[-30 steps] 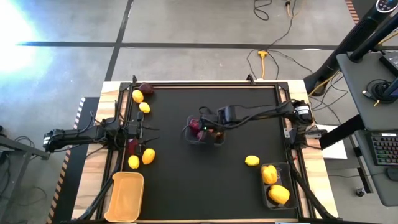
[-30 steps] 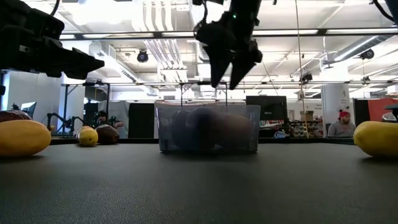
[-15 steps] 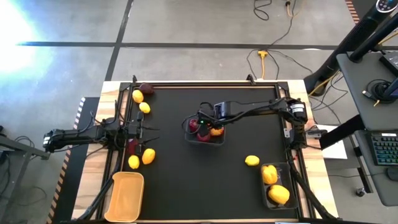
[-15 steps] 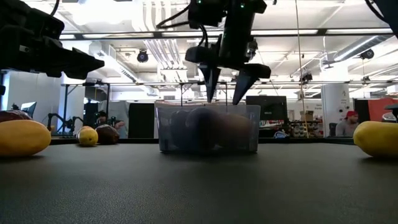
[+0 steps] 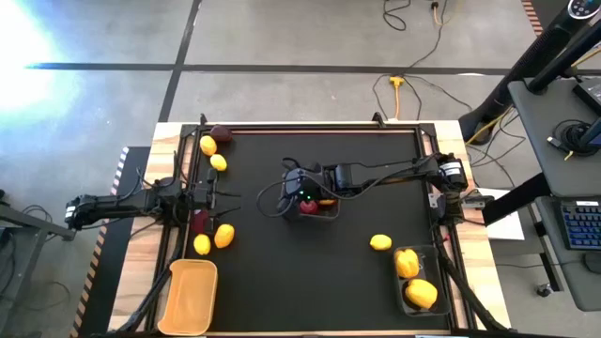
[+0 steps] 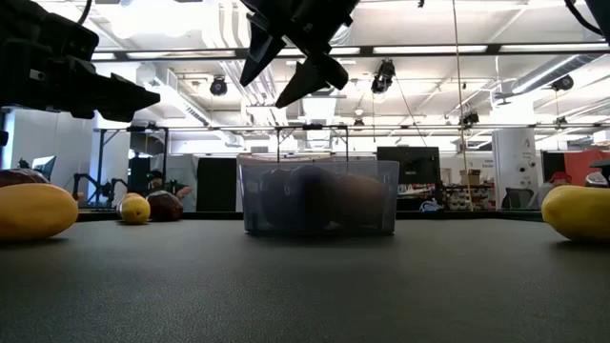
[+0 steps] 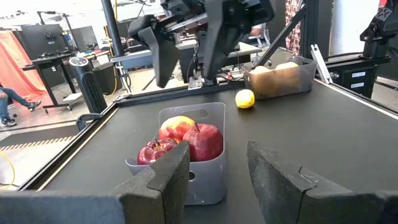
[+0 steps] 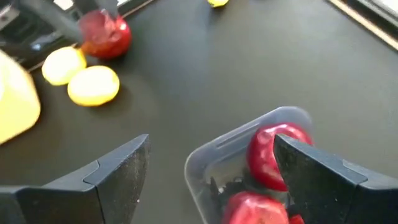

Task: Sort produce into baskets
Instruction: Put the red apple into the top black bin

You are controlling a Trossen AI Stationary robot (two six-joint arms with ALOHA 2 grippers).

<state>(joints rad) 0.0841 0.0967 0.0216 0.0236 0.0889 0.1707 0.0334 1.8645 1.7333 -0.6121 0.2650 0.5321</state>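
The clear bin (image 5: 315,205) stands mid-table and holds red apples (image 7: 186,140). My right gripper (image 6: 278,78) hangs open and empty above the bin's left end, slanting down toward the table's left; its wrist view shows the bin's rim (image 8: 239,140) below the fingers. My left gripper (image 5: 214,195) rests open at the left edge, pointing level at the bin. Loose lemons (image 5: 212,153) and a dark-red fruit (image 5: 222,134) lie at the far left. Yellow fruits (image 5: 213,240) and a red one (image 5: 199,219) lie at the near left. One lemon (image 5: 380,243) lies near right.
A yellow-orange bin (image 5: 191,296) sits at the near left corner, with nothing in it that I can see. A dark bin (image 5: 418,280) at the near right corner holds yellow peppers. Black mat lies bare between the clear bin and the near edge.
My right gripper has risen from just over the clear bin and swung toward the table's left. It has tipped up from pointing nearly straight down to a slant. The apples in the bin have stayed put.
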